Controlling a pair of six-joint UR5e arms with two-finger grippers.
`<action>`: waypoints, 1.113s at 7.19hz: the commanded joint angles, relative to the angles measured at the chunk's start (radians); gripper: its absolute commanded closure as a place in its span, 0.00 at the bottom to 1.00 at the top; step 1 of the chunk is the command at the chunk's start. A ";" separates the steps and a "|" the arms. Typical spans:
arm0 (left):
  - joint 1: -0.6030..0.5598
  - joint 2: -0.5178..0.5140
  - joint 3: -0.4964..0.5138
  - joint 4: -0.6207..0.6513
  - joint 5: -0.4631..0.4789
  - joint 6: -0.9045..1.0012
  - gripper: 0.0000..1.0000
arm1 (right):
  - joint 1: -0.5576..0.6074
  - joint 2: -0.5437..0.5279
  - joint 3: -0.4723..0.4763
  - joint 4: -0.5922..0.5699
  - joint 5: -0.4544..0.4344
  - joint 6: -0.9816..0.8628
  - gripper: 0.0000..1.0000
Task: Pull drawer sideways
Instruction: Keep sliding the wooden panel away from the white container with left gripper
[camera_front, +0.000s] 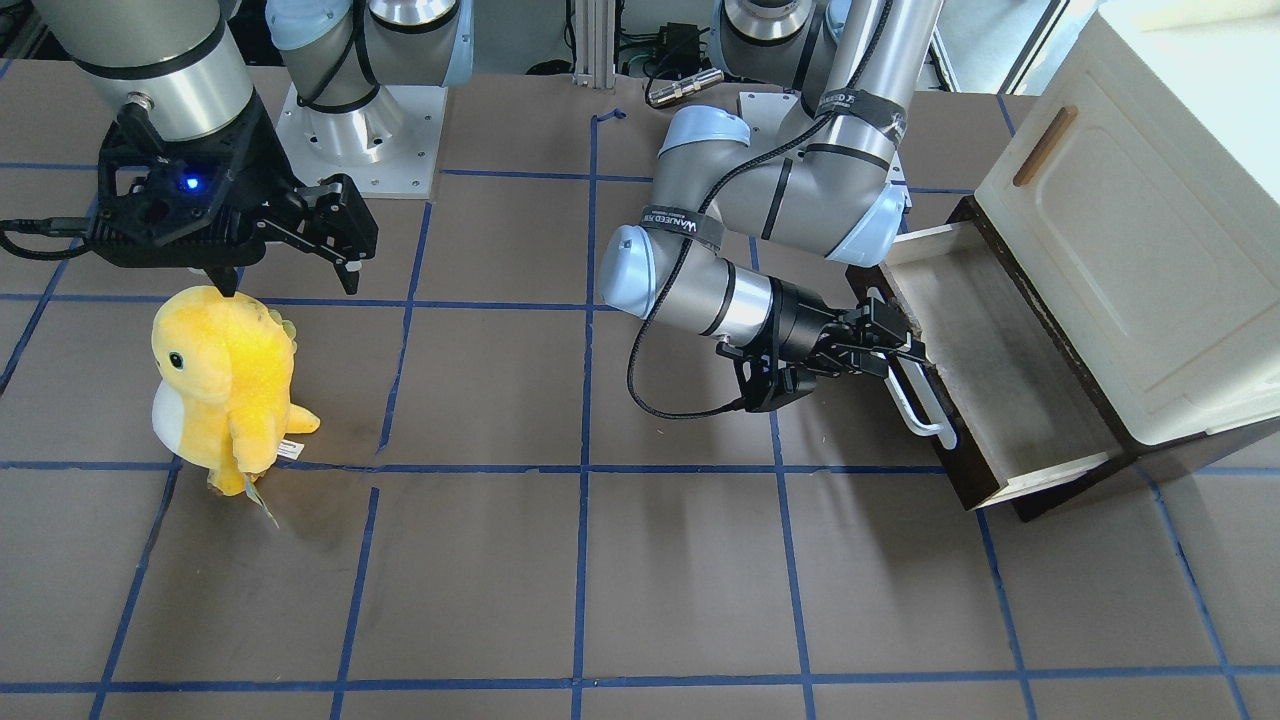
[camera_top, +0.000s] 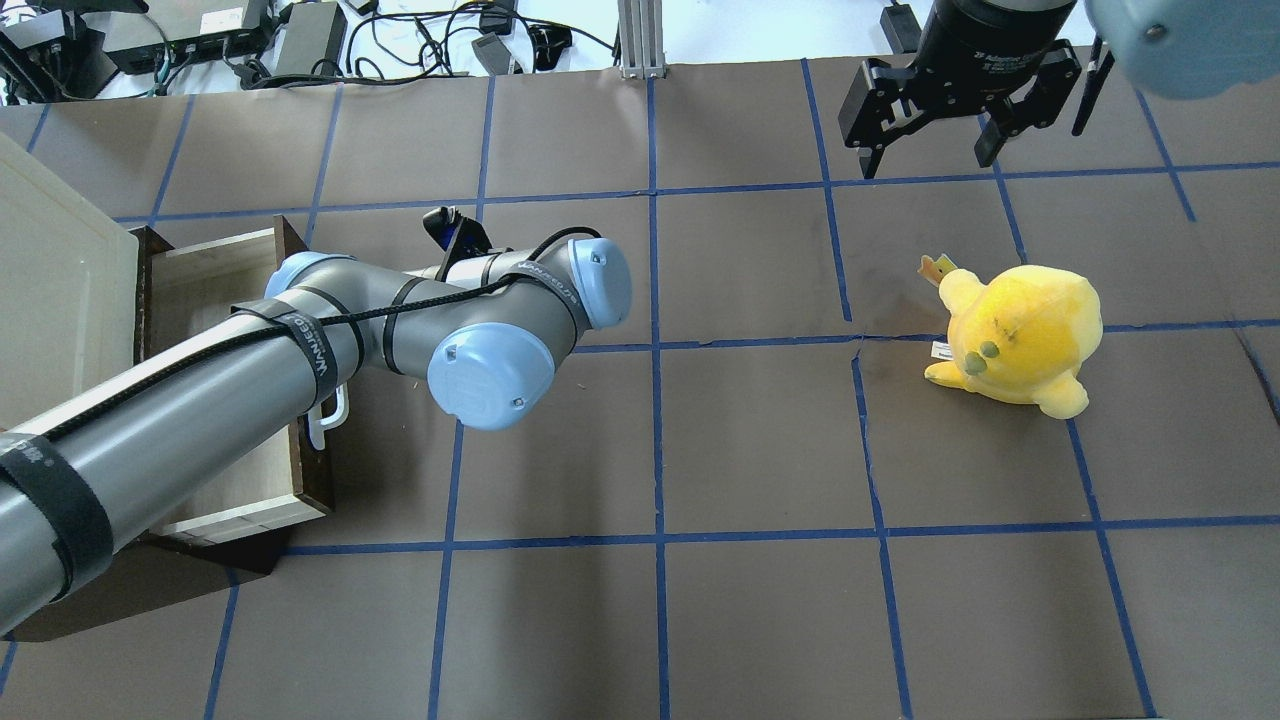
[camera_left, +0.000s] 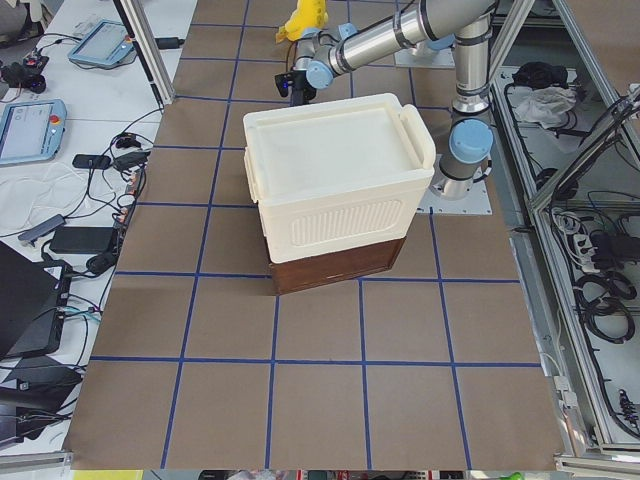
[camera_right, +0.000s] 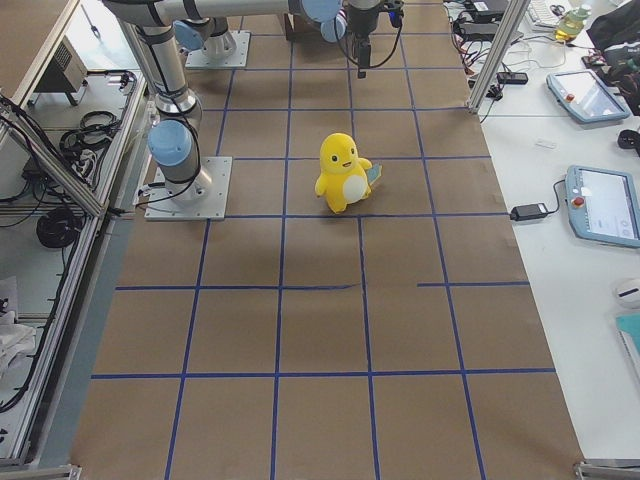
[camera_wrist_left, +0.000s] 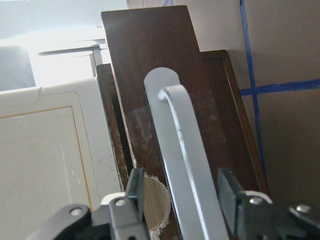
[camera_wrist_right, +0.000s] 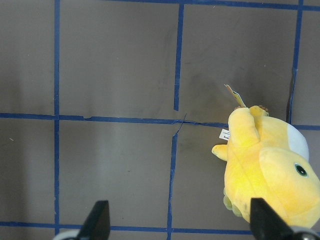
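The drawer (camera_front: 1010, 380) stands pulled far out from under the cream-white cabinet (camera_front: 1130, 270). Its pale wood inside shows, and its dark brown front (camera_wrist_left: 150, 60) faces the table's middle. My left gripper (camera_front: 905, 340) is at the long white bar handle (camera_front: 925, 415). In the left wrist view its fingers (camera_wrist_left: 135, 195) stand on either side of the handle (camera_wrist_left: 182, 130) with a gap, so it is open around the bar. My right gripper (camera_top: 925, 140) is open and empty, above the table far from the drawer. In the overhead view my left arm covers most of the drawer (camera_top: 215, 270).
A yellow plush toy (camera_front: 225, 385) stands on the table just in front of and below the right gripper (camera_wrist_right: 180, 222); it also shows in the right wrist view (camera_wrist_right: 270, 170). The cabinet (camera_left: 340, 180) stands on the table on my left. Blue tape lines grid the brown table.
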 joint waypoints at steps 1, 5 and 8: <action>0.002 0.001 -0.001 -0.002 -0.002 0.002 0.41 | 0.000 0.000 0.000 0.000 0.000 -0.002 0.00; 0.001 0.003 0.028 0.013 -0.026 0.068 0.41 | 0.000 0.000 0.000 0.000 0.000 0.000 0.00; 0.004 -0.028 0.022 0.020 -0.042 0.051 0.40 | 0.000 0.000 0.000 0.000 0.000 0.000 0.00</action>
